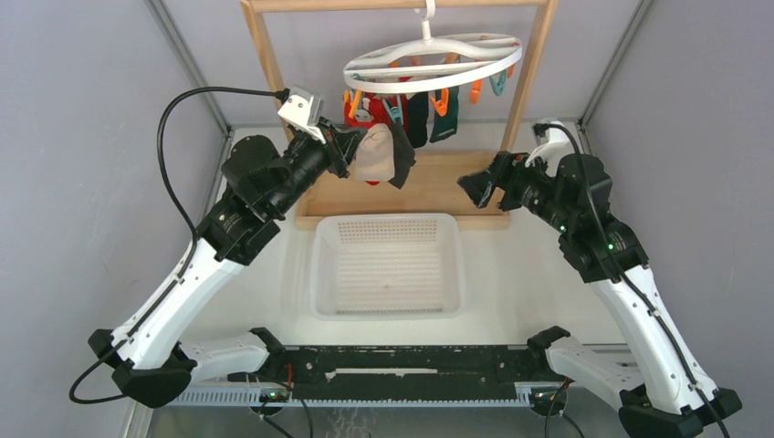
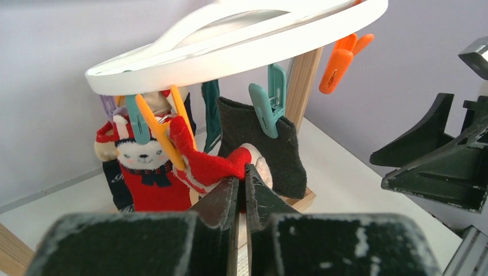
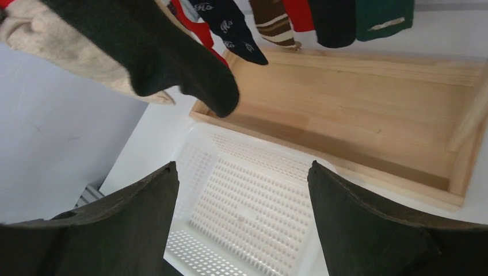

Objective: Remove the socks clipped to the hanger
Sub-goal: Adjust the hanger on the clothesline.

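Observation:
The round white hanger [image 1: 433, 60] hangs from the wooden rack, and its ring [image 2: 241, 43] fills the top of the left wrist view. Several socks hang from its clips. My left gripper [image 1: 351, 151] is shut on the toe of a red and cream sock [image 2: 210, 167], which an orange clip [image 2: 158, 135] still holds; the sock also shows from above [image 1: 374, 153]. A red sock with a white figure [image 2: 144, 167] hangs to its left and a black sock [image 2: 270, 144] to its right. My right gripper [image 1: 476, 189] is open and empty to the right of the socks, above the basket.
A white perforated basket [image 1: 319, 274] sits in front of the wooden rack base [image 1: 438, 187], and it also shows in the right wrist view [image 3: 190, 144]. The rack's posts [image 1: 529, 73] stand either side of the hanger. Grey walls close in left and right.

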Tool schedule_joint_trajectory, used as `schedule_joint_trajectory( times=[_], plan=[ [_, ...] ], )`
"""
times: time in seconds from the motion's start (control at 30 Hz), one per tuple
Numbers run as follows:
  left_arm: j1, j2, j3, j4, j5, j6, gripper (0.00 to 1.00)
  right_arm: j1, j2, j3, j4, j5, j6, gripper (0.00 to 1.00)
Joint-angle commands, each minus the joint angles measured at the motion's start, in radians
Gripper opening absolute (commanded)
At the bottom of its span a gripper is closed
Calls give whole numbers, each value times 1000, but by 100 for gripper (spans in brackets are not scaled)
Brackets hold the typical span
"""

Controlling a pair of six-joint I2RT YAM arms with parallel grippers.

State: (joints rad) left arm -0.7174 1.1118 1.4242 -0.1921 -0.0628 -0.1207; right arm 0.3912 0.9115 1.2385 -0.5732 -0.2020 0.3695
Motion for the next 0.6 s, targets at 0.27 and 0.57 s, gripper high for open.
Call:
schedule_joint_trajectory(
  times=[0.27, 0.57],
  plan=[
    [-89, 61, 158, -47, -80, 74, 9, 219, 164, 79, 259, 162, -60, 89],
    [-119, 76, 184, -71, -97, 93, 9, 215, 309, 156, 358, 165, -135, 90]
  ],
)
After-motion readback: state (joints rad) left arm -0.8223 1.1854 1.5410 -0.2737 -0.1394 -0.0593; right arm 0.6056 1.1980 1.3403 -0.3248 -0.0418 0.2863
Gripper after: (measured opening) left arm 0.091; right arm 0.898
